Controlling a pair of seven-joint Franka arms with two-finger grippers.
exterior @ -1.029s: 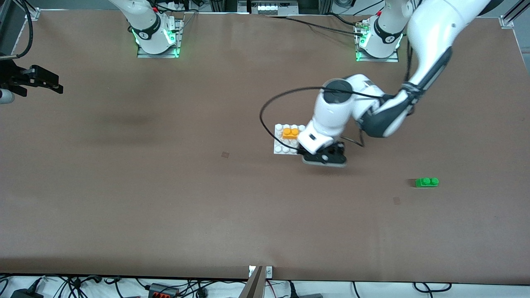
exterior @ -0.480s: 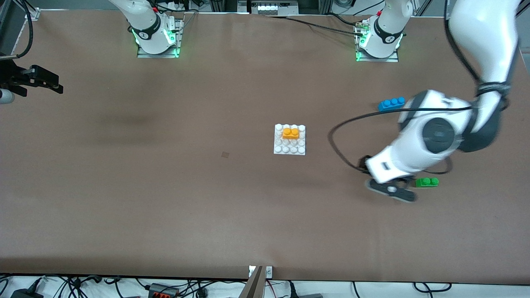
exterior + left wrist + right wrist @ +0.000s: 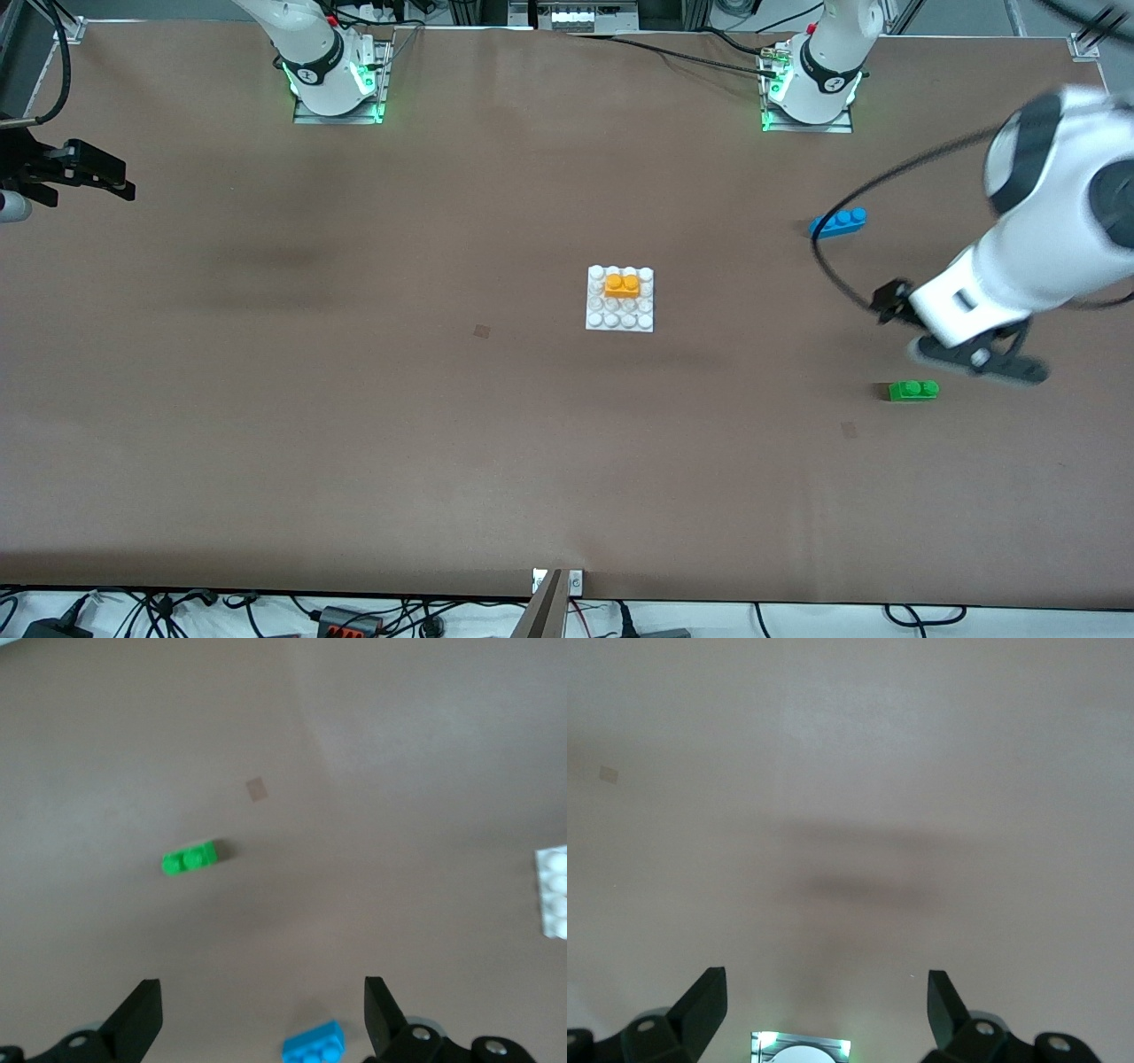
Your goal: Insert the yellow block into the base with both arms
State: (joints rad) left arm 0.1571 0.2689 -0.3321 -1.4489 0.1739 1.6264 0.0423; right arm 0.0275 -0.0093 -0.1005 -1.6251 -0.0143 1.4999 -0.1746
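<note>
The yellow block (image 3: pixel 622 284) sits on the white base (image 3: pixel 611 319) at the middle of the table, in the stud rows farthest from the front camera. My left gripper (image 3: pixel 979 361) is open and empty, up in the air over the table at the left arm's end, beside the green brick. In the left wrist view its fingertips (image 3: pixel 144 997) stand wide apart with the blue brick showing between them, and one edge of the base (image 3: pixel 554 895) shows. My right gripper (image 3: pixel 824 992) is open and empty, held high over bare table near its own arm's base, where it waits.
A green two-stud brick (image 3: pixel 912 390) lies nearer the front camera than my left gripper; it also shows in the left wrist view (image 3: pixel 189 858). A blue three-stud brick (image 3: pixel 839 221) lies toward the left arm's base, also in the left wrist view (image 3: pixel 314 1050).
My left arm has swung away from the base toward the left arm's end of the table, uncovering the blue brick. The yellow block stays on the base. The right arm has not moved.
</note>
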